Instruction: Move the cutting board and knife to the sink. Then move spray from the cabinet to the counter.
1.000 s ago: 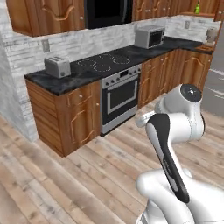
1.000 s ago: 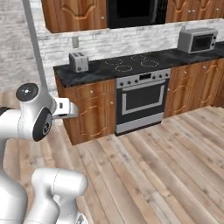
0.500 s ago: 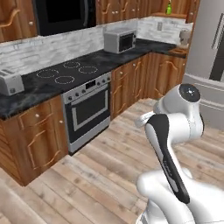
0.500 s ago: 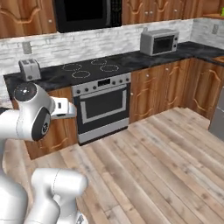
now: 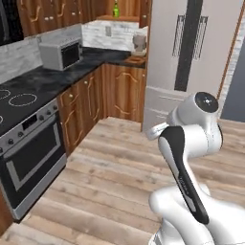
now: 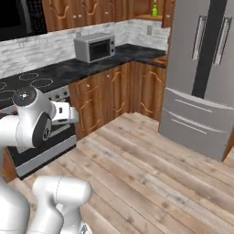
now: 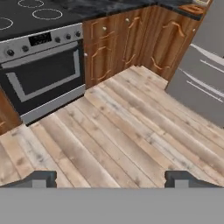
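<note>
My gripper (image 7: 111, 179) hangs open over the wooden floor, its two dark fingertips (image 7: 40, 178) far apart with nothing between them. The spray (image 5: 115, 9), a small green bottle, stands far off on the shelf of the cabinet (image 5: 125, 18) and appears again as the spray (image 6: 154, 9) in the right base view. Below it the black counter (image 5: 50, 79) runs into the corner. A brown cutting board (image 5: 136, 60) lies there beside the fridge, also seen as the cutting board (image 7: 192, 8). The knife is too small to make out. The sink is out of view.
A stove with oven (image 5: 31, 143) stands at the left, a microwave (image 5: 60, 53) on the counter beyond it. A tall grey fridge (image 5: 191, 52) fills the right. Arched lower cabinet doors (image 5: 95, 103) line the wall. Open wooden floor (image 5: 115, 182) lies ahead.
The whole picture has shifted left as the base turned right: the stove slid to the left edge and the fridge and corner came into view. The arm's pose and open gripper are unchanged.
</note>
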You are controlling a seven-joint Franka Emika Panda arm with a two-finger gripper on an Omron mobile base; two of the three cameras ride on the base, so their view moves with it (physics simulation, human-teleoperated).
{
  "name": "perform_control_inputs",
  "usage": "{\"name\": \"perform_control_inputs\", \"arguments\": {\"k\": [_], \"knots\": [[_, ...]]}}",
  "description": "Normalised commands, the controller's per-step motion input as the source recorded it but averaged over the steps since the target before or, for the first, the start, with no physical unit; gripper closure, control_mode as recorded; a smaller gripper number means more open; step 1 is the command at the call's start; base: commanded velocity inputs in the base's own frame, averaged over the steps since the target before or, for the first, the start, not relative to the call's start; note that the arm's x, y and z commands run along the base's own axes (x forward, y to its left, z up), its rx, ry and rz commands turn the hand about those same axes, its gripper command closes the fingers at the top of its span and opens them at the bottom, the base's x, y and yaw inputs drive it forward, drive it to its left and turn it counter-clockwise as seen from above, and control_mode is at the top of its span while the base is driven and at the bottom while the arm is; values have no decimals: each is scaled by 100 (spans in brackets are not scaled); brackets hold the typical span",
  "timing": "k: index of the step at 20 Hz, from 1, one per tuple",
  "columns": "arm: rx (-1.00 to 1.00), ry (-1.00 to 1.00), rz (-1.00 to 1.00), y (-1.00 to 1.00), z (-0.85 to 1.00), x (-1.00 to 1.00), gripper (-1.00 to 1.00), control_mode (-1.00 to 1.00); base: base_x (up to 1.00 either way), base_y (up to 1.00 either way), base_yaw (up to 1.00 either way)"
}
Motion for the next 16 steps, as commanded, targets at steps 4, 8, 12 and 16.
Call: {"name": "perform_control_inputs", "arguments": {"k": [4, 8, 12, 16], "knots": [[0, 0, 0, 0, 0, 0, -100, 100, 100, 6, -63], [0, 0, 0, 0, 0, 0, -100, 100, 100, 20, -58], [0, 0, 0, 0, 0, 0, -100, 100, 100, 67, -48], [0, 0, 0, 0, 0, 0, -100, 100, 100, 91, -46]]}}
